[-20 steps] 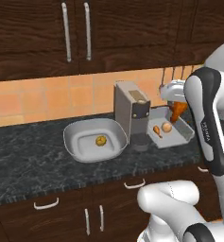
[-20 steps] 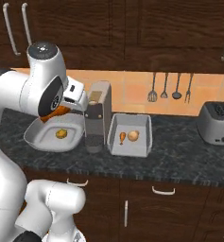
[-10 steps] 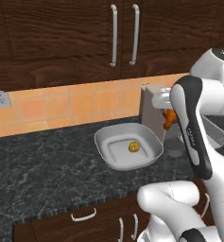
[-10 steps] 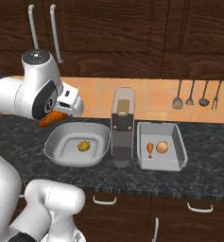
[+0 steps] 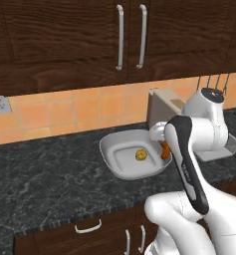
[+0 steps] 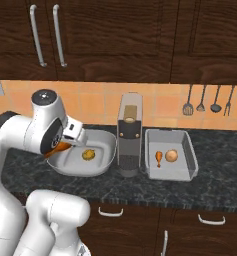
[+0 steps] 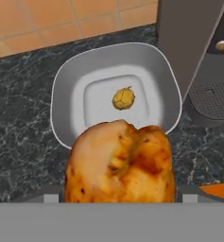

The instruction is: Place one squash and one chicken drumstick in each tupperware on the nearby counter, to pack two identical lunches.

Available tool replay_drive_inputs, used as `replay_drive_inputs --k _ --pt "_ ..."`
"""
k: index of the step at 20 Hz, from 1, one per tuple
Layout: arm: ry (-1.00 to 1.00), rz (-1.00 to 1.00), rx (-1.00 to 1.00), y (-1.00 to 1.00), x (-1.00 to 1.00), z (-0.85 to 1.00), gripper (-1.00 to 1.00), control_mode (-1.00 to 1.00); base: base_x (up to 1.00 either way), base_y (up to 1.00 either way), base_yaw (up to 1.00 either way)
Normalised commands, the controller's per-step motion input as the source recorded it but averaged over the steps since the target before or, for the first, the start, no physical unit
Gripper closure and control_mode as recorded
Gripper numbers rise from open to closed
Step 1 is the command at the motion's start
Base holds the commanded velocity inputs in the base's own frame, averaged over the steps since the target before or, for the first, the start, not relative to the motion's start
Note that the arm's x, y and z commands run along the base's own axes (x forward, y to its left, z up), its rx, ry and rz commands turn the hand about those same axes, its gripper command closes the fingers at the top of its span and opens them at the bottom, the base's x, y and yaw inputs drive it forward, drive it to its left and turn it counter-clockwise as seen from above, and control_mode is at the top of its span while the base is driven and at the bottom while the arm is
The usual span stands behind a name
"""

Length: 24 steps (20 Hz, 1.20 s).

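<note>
Gripper (image 7: 119,201) clamped on a chicken drumstick (image 7: 119,163), bulbous end filling the low centre of the hand view; in the base views the orange piece shows tucked under the wrist (image 5: 165,150), above the near rim of the white tub (image 7: 61,94). Yellow-green squash (image 7: 124,99) sits alone at the tub's middle. Grey tray (image 6: 187,165) on the far side of the coffee machine (image 6: 129,135) already holds a drumstick (image 6: 159,157) and the tan squash (image 6: 172,155), so this looks like the last placement. Risks, as I judge them: release here, over the rim rather than the floor, could let the drumstick tip off the sloped wall onto the counter (image 5: 45,169); a drop from this height may bounce it or knock the squash. Coffee machine stands just beside the tub, close to the wrist — a sideways swing could clip it. Open room lies toward the tub centre and the bare counter beyond
</note>
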Motion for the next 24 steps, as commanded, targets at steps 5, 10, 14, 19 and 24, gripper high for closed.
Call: replay_drive_inputs --k 5,10,14,19,24 --pt "0.12 0.0 0.0 0.79 0.46 -0.6 1.0 -1.0 0.0 0.0 0.0" --pt "0.0 -0.01 0.0 0.07 0.54 -0.4 1.0 -1.0 0.0 0.0 0.0" --pt "0.0 0.0 0.0 0.0 0.56 -0.36 1.0 -1.0 0.0 0.0 0.0" --pt "0.0 -0.01 0.0 0.03 0.51 -0.32 1.0 -1.0 0.0 0.0 0.0" --pt "0.0 -0.01 0.0 0.04 0.5 -0.25 1.0 -1.0 0.0 0.0 0.0"
